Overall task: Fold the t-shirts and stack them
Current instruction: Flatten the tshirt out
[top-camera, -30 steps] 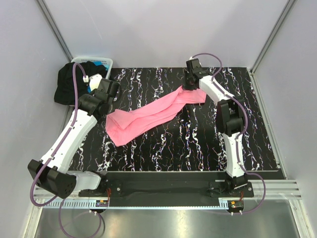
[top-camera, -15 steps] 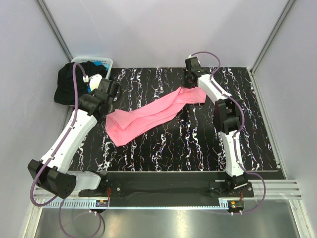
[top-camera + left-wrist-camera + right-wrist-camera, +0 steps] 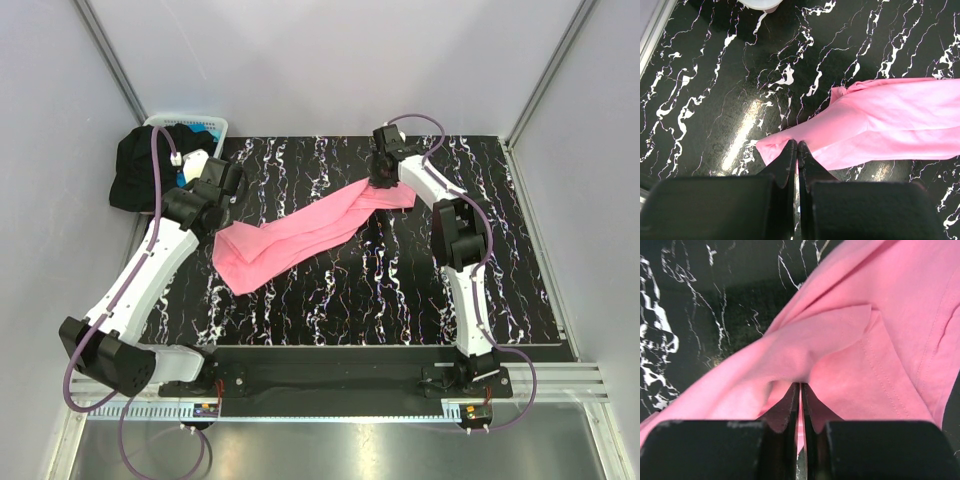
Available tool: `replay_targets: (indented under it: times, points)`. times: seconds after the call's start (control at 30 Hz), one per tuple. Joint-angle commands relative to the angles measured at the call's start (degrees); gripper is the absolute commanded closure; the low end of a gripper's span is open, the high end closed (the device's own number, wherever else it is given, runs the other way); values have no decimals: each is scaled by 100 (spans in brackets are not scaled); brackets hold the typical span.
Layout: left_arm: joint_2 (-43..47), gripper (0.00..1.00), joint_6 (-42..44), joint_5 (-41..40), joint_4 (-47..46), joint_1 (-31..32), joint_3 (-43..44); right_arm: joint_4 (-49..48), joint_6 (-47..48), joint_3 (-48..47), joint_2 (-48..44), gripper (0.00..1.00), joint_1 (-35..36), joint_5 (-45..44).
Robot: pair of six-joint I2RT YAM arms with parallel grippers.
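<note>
A bright pink t-shirt (image 3: 300, 232) lies bunched in a long diagonal band across the black marbled table (image 3: 400, 290), held at the far-right end. My left gripper (image 3: 222, 222) is shut and empty, well above the table; in the left wrist view the pink t-shirt's near-left end lies flat below the closed fingertips (image 3: 797, 146). My right gripper (image 3: 381, 183) is shut on the far-right end, and in the right wrist view a fold of the pink t-shirt (image 3: 840, 340) rises from the right gripper (image 3: 800, 386). A black t-shirt (image 3: 138, 165) lies heaped over the basket at the back left.
The white slotted basket (image 3: 212, 126) stands at the table's back-left corner, close behind my left wrist. Grey walls enclose the table on three sides. The arms' bases and a metal rail (image 3: 340, 385) run along the near edge.
My right gripper has come down slightly with the pink cloth. The left arm has hardly moved, and the shirt lies much as before.
</note>
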State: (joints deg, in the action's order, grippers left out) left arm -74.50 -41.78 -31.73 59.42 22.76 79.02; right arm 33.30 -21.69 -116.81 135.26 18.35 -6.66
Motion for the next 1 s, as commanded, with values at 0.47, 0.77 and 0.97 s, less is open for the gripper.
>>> replay_targets:
  times: [0.47, 0.77, 0.97]
  points:
    - [41, 100, 38, 0, -229, -26, 78, 1, 359, 142, -317, 65, -16, 507]
    - [129, 100, 65, -27, -220, -26, 78, -78, 165, -104, 61, 66, -156, 1403]
    - [120, 100, 47, -27, -220, -26, 69, -87, 209, -333, 88, 97, -165, 1492]
